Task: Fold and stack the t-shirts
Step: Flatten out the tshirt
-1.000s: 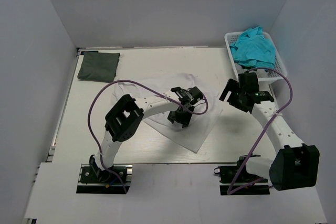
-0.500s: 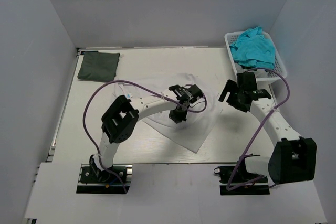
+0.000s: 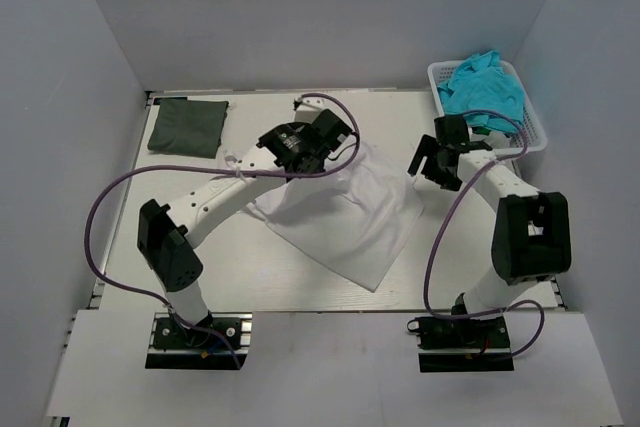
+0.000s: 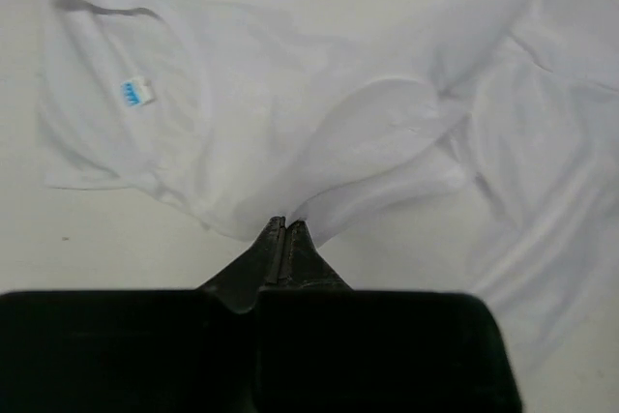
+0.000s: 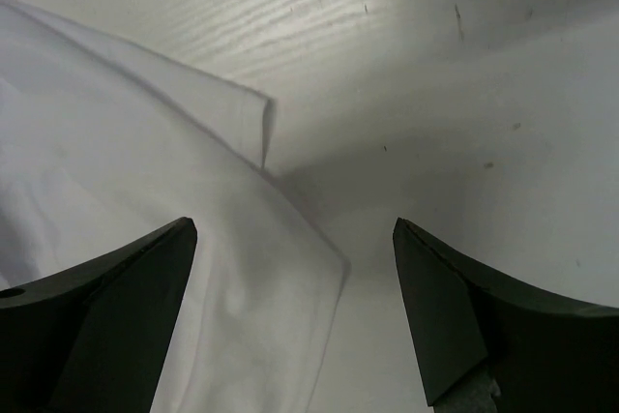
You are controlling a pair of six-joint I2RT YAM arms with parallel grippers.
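Note:
The white t-shirt (image 3: pixel 345 215) lies spread in the middle of the table. My left gripper (image 3: pixel 322 150) hangs over its far edge, shut on a pinch of white cloth (image 4: pixel 368 132) that rises to the closed jaws (image 4: pixel 283 225). The shirt's neck label (image 4: pixel 135 92) shows at the left of the left wrist view. My right gripper (image 3: pixel 425 169) is open just off the shirt's right side. Between its fingers a hem corner of the white shirt (image 5: pixel 193 191) lies on the bare table. A folded dark grey-green t-shirt (image 3: pixel 187 127) lies at the back left. Teal t-shirts (image 3: pixel 485 92) fill the basket.
The white lattice basket (image 3: pixel 535 132) stands at the back right corner, close behind the right arm. Grey walls close in the table on three sides. The left arm's purple cable (image 3: pixel 105 237) loops out to the left.
The left gripper closed on the white shirt near its middle and carried the cloth up toward the back of the table. The right gripper moved farther back along the shirt's right edge, still open.

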